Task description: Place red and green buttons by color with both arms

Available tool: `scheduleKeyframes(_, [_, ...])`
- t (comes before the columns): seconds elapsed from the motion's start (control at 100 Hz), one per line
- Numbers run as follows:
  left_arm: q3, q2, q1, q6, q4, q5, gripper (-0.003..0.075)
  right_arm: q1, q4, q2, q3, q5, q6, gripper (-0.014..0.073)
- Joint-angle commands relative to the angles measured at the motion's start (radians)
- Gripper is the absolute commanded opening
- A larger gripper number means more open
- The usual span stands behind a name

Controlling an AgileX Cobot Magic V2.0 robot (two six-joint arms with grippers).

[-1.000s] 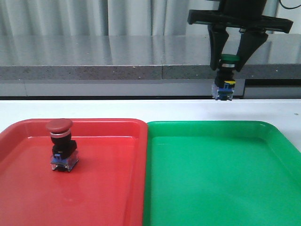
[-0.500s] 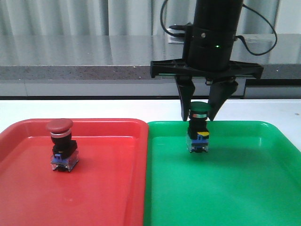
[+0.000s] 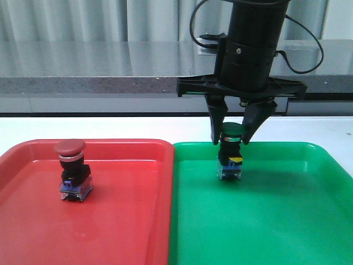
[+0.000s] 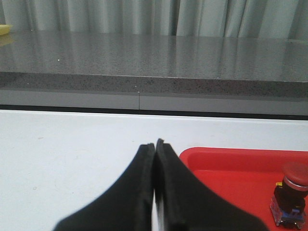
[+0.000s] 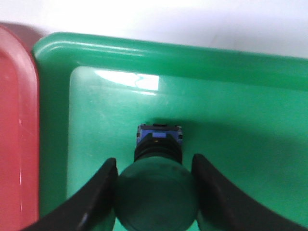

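**Green button lowered into green tray**

Slightly lower than half a second before, the green button (image 3: 231, 153) was held, clamped by the right gripper (image 3: 231, 138), over the green tray (image 3: 309, 221). Release was judged next. The red button (image 3: 71, 168) stood in the red tray (image 3: 127, 232); the left gripper (image 4: 155, 144) was pressed together.

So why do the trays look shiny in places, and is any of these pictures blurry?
Front view: pale glare streaks on the red tray, and the green button is sharp. Right wrist view: a white glare patch on the green tray, with the button's cap soft and dark, too close. Left wrist view: the left gripper is a dark, featureless shape.
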Motion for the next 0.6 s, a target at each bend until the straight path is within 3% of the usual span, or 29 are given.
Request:
scheduleKeyframes(0.0, [0.012, -0.033, 0.002, -0.001, -0.008, -0.078, -0.0020, -0.001, -0.012, -0.059, -0.021, -0.018, 0.002, 0.0253])
scheduleKeyframes(0.12, [0.012, -0.033, 0.002, -0.001, -0.008, -0.078, -0.0020, -0.001, -0.012, -0.059, -0.021, -0.005, 0.002, 0.0299])
scheduleKeyframes(0.34, [0.012, -0.033, 0.002, -0.001, -0.008, -0.078, -0.0020, -0.001, -0.014, -0.059, -0.021, 0.012, 0.002, 0.0589])
scheduleKeyframes(0.59, [0.012, -0.033, 0.002, -0.001, -0.008, -0.078, -0.0020, -0.001, -0.014, -0.069, -0.021, 0.054, 0.002, 0.0605])
